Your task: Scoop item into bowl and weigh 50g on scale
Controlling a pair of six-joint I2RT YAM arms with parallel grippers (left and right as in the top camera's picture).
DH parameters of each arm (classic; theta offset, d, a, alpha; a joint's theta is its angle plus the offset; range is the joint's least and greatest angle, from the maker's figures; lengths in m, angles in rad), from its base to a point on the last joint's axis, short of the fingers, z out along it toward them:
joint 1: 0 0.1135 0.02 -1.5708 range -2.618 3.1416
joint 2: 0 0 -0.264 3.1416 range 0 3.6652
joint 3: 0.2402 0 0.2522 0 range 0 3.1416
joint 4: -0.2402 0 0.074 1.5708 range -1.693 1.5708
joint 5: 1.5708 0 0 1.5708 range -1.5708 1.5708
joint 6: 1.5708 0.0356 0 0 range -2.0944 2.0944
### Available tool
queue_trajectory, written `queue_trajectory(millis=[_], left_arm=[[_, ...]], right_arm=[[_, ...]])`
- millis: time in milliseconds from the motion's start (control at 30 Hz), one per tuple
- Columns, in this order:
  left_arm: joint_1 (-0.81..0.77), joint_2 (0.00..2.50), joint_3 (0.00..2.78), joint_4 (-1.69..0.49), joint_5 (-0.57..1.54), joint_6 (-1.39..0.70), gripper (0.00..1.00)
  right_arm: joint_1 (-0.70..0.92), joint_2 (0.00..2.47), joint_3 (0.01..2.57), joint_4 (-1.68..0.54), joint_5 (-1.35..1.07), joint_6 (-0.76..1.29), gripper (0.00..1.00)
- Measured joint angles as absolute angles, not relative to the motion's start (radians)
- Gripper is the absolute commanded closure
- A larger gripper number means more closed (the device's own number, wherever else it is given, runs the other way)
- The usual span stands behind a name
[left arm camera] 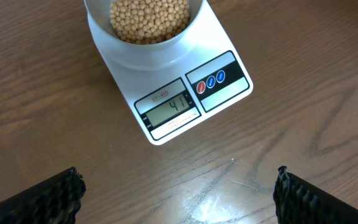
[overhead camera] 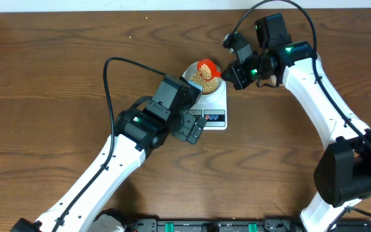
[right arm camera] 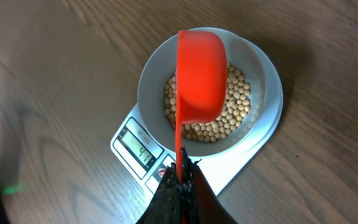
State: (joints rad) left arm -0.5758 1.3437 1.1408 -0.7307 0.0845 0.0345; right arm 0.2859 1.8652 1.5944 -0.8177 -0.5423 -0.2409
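- the item (right arm camera: 235, 109) lies in the bowl (right arm camera: 151, 81), which sits on the scale (left arm camera: 238, 87) at the far middle of the surface (left arm camera: 322, 124); the display (left arm camera: 169, 112) seems to read short of target.
- the right tool (right arm camera: 180, 180) is clamped on a red scoop (right arm camera: 201, 74) tipped over the bowl; a full dump could overshoot, or some could bounce out.
- if the scoop leans on the bowl, the reading goes false.
- the left tool (left arm camera: 179, 199) hovers wide open and empty just near of the scale; a nudge would shift it.
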Motion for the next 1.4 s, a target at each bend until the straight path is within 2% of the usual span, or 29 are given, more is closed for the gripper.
queue_trajectory(millis=[1400], left_arm=[[-0.576,1.344,1.141,-0.731,0.084,0.035,0.01]], right_arm=[[0.286,1.865,1.594,-0.822,-0.542,-0.326,0.99]])
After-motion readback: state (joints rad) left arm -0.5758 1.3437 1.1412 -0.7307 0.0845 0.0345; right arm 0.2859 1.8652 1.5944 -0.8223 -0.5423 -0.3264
